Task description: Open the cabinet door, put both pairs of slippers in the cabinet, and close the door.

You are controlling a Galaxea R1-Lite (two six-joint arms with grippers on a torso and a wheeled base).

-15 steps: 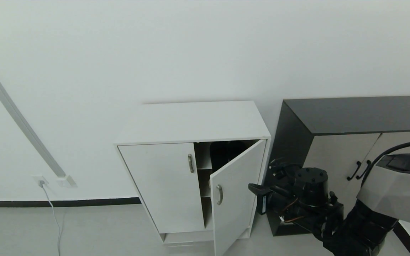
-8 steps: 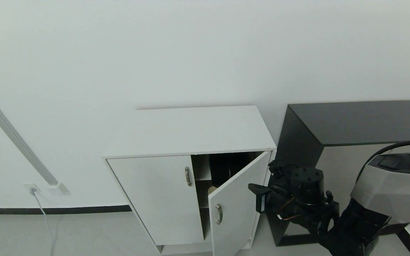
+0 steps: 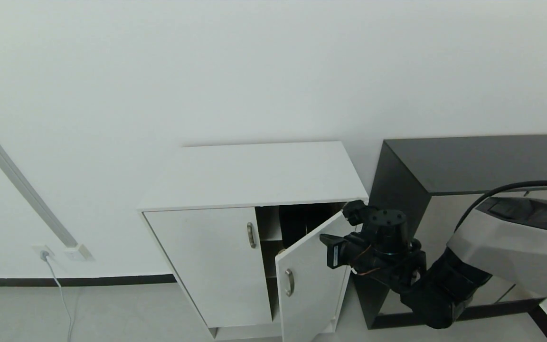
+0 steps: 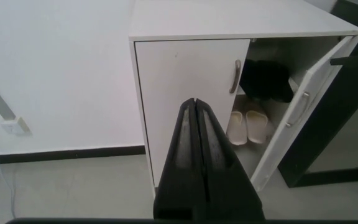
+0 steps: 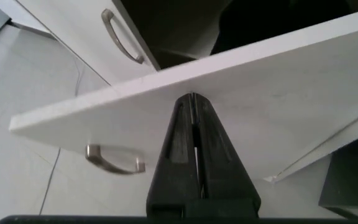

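Head view: the cabinet door [image 3: 311,280] stands half open, the right gripper [image 3: 352,210] at its outer face. Left wrist view: black slippers [image 4: 266,81] sit shelved above cream slippers [image 4: 248,126], so only closing seems left; the left gripper [image 4: 195,102], pinched together and empty, hangs well apart. Right wrist view: the right gripper, likewise closed on nothing, has its tip against the cabinet door.
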